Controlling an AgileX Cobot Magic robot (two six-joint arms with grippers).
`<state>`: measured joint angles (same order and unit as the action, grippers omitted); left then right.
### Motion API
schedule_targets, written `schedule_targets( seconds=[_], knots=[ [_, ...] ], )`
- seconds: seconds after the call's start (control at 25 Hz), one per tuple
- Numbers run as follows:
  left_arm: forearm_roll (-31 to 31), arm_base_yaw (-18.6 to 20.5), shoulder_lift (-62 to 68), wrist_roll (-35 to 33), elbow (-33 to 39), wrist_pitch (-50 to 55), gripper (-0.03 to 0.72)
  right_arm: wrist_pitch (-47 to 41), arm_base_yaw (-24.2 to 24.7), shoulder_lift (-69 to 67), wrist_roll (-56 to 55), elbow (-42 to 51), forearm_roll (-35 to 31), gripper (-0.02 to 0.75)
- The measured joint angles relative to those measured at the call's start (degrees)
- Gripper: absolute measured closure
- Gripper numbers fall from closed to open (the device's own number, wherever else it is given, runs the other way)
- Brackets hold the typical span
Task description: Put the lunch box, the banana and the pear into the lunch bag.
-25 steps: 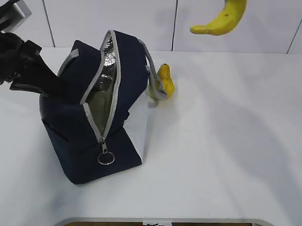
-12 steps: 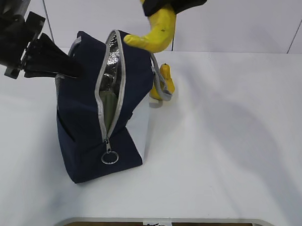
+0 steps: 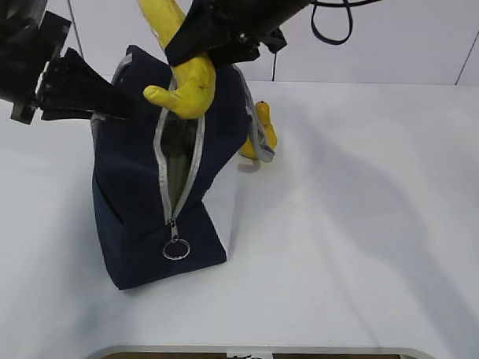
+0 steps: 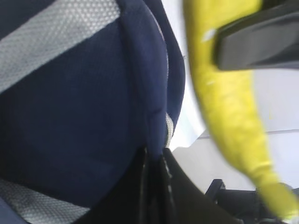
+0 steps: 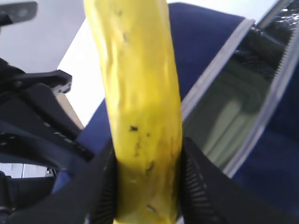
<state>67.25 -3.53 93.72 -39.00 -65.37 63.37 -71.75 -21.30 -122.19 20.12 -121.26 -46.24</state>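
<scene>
The navy lunch bag (image 3: 140, 200) stands at the table's left with its grey zipper open and the ring pull (image 3: 175, 249) hanging low. My left gripper (image 3: 120, 106) is shut on the bag's upper left edge, pinching navy fabric (image 4: 93, 116) between its fingers (image 4: 161, 182). My right gripper (image 3: 209, 44) is shut on the banana (image 3: 189, 85) and holds it tilted just above the bag's opening. The banana also fills the right wrist view (image 5: 138, 107). A sage-green surface (image 5: 229, 116) shows inside the opening and looks like the lunch box lid. The pear (image 3: 265, 127) stands behind the bag's right side.
The white table (image 3: 364, 215) stretches to the right and front of the bag. A white panelled wall (image 3: 402, 35) runs behind it. The bag's grey handle (image 3: 255, 137) hangs down in front of the pear.
My right gripper has carried the banana down and left from the upper right to the bag's opening. My left gripper has pulled the bag's edge up, and the bag stands more upright.
</scene>
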Motion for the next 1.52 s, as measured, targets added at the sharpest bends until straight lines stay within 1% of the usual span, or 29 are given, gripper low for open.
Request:
schedule_targets(
  seconds=[0.36, 0.64, 0.84, 0.88, 0.96, 1.04, 1.12, 1.16, 1.32, 1.52],
  knots=[
    [0.4, 0.1, -0.6, 0.0, 0.0, 0.1, 0.688, 0.5, 0.0, -5.3, 2.4, 0.0, -1.0, 0.467],
    [0.4, 1.8, -4.1, 0.0, 0.0, 0.2, 0.688, 0.7, 0.0, -7.2, 2.0, 0.0, 5.0, 0.467],
    [0.4, 1.9, -4.9, 0.0, 0.0, 0.4, 0.688, 0.7, 0.0, -8.3, 1.0, 0.0, 5.9, 0.462],
    [0.4, 1.9, -4.9, 0.0, 0.0, 0.4, 0.688, 0.7, 0.0, -8.4, 0.9, 0.0, 5.9, 0.449],
    [0.4, 1.9, -4.9, 0.0, 0.0, 0.4, 0.688, 0.7, 0.0, -8.5, 0.5, 0.0, 5.9, 0.400],
    [0.4, 1.9, -5.0, 0.0, 0.0, 0.6, 0.688, 0.7, 0.0, -8.5, -0.2, 0.0, 5.9, 0.303],
    [0.4, 1.9, -5.1, 0.0, 0.0, 0.6, 0.688, 0.7, 0.0, -8.5, -0.4, 0.0, 5.7, 0.227],
    [0.4, 1.9, -5.1, 0.0, 0.0, 0.6, 0.688, 0.8, 0.0, -8.5, -0.6, 0.0, 5.7, 0.202],
    [-1.1, 1.9, -5.2, 0.0, 0.0, 0.4, 0.688, 0.8, 0.0, -8.2, -0.8, -0.6, 5.6, 0.171],
    [-3.8, 1.9, -5.2, 0.0, 0.0, -1.0, 0.688, 0.8, 0.0, -5.9, -0.9, -4.0, 6.5, 0.167]
  ],
)
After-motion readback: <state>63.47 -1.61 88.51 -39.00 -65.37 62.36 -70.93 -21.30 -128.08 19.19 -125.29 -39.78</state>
